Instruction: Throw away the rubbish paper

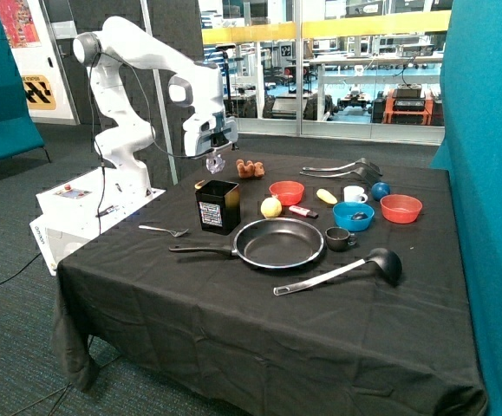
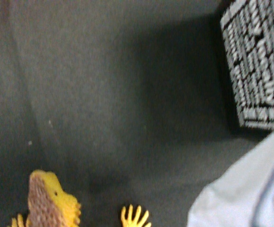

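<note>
The gripper (image 1: pixel 215 162) hangs above the table, just over and a little behind the black box (image 1: pixel 218 206), with a crumpled white wad of rubbish paper (image 1: pixel 215 163) pinched between its fingertips. Only the outside view shows that grasp. In the wrist view the fingertips are out of frame, and a pale blurred mass (image 2: pixel 243 189) fills the corner nearest the camera; what it is cannot be told.

The wrist view adds what the outside view hides. Directly under the hand lies dark cloth, and at its edge a yellow and brown toy lizard (image 2: pixel 49 201) shows its head and one splayed foot. The printed white label on the side of the black box (image 2: pixel 260 66) is also plain there.

The arm (image 1: pixel 142 78) rises from its base beside the table, bends over at the elbow and points the wrist straight down.

Beyond the hand, away from the arm, sits a brown lumpy toy (image 1: pixel 251 168). Past the box lie a lemon (image 1: pixel 270 207), a red bowl (image 1: pixel 286 191) and a black frying pan (image 1: pixel 277 243); a fork (image 1: pixel 164 230) rests beside the box. Further off stand a white mug (image 1: pixel 354 193), a blue bowl (image 1: pixel 353 216) and a ladle (image 1: pixel 342 269). Only one wad is visible.
</note>
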{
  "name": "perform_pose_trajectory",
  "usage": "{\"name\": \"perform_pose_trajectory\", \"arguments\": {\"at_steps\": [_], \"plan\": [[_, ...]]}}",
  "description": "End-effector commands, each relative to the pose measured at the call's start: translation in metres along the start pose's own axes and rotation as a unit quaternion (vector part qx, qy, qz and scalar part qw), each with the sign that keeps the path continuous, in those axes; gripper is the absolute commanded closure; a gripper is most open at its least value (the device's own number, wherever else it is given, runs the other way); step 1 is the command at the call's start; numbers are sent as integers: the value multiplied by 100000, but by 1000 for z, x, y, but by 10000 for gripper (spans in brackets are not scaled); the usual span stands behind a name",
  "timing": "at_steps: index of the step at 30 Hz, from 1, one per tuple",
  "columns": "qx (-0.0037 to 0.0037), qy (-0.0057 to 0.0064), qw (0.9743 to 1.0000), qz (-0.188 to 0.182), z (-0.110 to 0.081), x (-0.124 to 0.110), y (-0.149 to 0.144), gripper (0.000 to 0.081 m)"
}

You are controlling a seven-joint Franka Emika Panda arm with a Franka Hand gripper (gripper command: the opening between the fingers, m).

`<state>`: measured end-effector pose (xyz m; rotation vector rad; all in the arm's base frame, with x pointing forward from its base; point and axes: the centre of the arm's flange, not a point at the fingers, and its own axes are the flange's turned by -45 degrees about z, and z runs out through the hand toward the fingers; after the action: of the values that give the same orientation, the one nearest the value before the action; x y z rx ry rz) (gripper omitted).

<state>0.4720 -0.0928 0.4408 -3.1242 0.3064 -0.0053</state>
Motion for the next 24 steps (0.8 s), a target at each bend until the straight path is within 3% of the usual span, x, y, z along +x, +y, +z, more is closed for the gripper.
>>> {"name": "perform_pose_trajectory", "arguments": {"at_steps": [1, 11, 14, 24], "plan": [[-140, -153, 99978, 2108, -24, 24, 9, 808], [-145, -149, 99882, 4857, -19, 34, 35, 808], [-148, -145, 99727, 7386, -11, 38, 49, 808], [-149, -144, 99672, 8086, -3, 56, 69, 808]]}}
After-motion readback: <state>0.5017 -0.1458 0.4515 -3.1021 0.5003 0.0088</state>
